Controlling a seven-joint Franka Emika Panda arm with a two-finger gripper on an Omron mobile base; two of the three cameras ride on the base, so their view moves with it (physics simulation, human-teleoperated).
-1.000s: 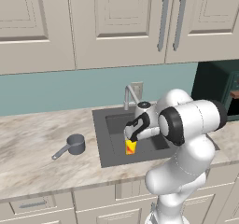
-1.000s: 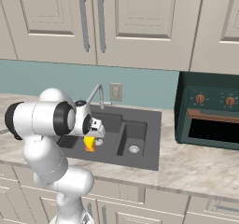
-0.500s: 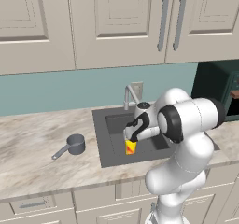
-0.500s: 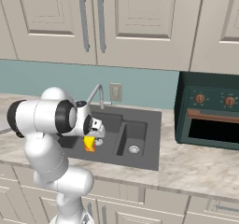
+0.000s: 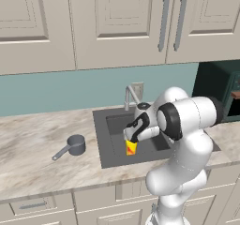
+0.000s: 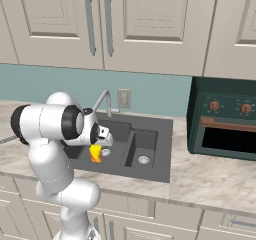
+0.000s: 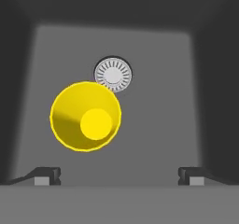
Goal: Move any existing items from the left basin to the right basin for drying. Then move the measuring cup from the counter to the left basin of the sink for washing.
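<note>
- The small yellow tapered cup (image 5: 131, 147) with a red-orange lower part stands upright in the larger, wider left bowl (image 5: 117, 125) of the dark grey matte double sink (image 6: 162, 159).
- From the hand view, the cup (image 7: 86, 116) sits open side up, touching nothing, with the round silver drain (image 7: 113, 74) just beyond it at about one o'clock.
- The tool (image 7: 116, 175) hangs straight above that bowl, its two dark finger tips (image 7: 46, 175) spread wide and holding nothing; the cup lies toward eleven o'clock of the gap between them.
- In the left base view the tool (image 5: 131, 136) sits just above the cup's rim; whether it touches I cannot tell.
- The narrower right bowl (image 6: 142, 146) lies at three o'clock of the cup in the right base view, its own silver drain (image 6: 144, 159) showing.
- The small dark grey round metal measuring cup (image 5: 75, 145) with a long thin handle rests on the beige-and-grey marbled stone counter (image 5: 33, 149), at nine o'clock of the sink in the left base view, well apart from it, handle pointing toward eight o'clock.
- A slim silver gooseneck faucet (image 6: 104, 100) rises behind the sink.
</note>
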